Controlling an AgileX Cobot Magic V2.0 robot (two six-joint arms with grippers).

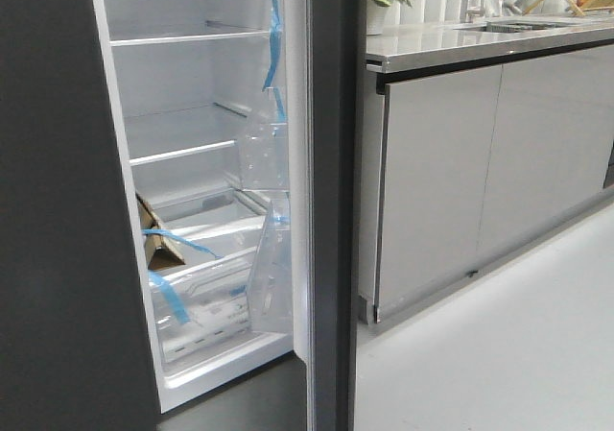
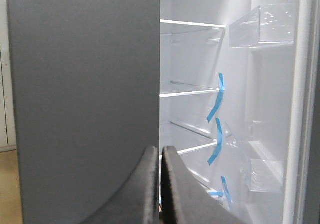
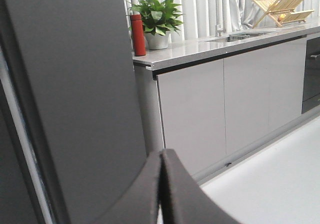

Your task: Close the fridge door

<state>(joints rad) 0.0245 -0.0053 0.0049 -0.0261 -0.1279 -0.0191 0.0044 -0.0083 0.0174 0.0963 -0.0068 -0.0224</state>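
The fridge door (image 1: 334, 201) stands open and is seen edge-on in the front view. Its white inner lining carries clear plastic bins (image 1: 265, 148) and blue tape strips (image 1: 274, 42). In the left wrist view the lining and a bin (image 2: 262, 27) are at the right, past the lit shelves (image 2: 190, 92). My left gripper (image 2: 160, 151) is shut and empty, level with the edge of the other dark grey panel (image 2: 85, 99). My right gripper (image 3: 161, 154) is shut and empty, close beside the door's dark outer face (image 3: 75, 84). Neither gripper shows in the front view.
The other plain dark grey fridge panel (image 1: 58, 220) fills the left. Glossy light grey cabinet doors (image 1: 441, 181) under a countertop (image 1: 451, 42) stand right of the fridge. A red bottle (image 3: 138, 34), a potted plant (image 3: 159, 17), a tap and a wooden rack sit on the counter. Pale floor (image 1: 499, 345).
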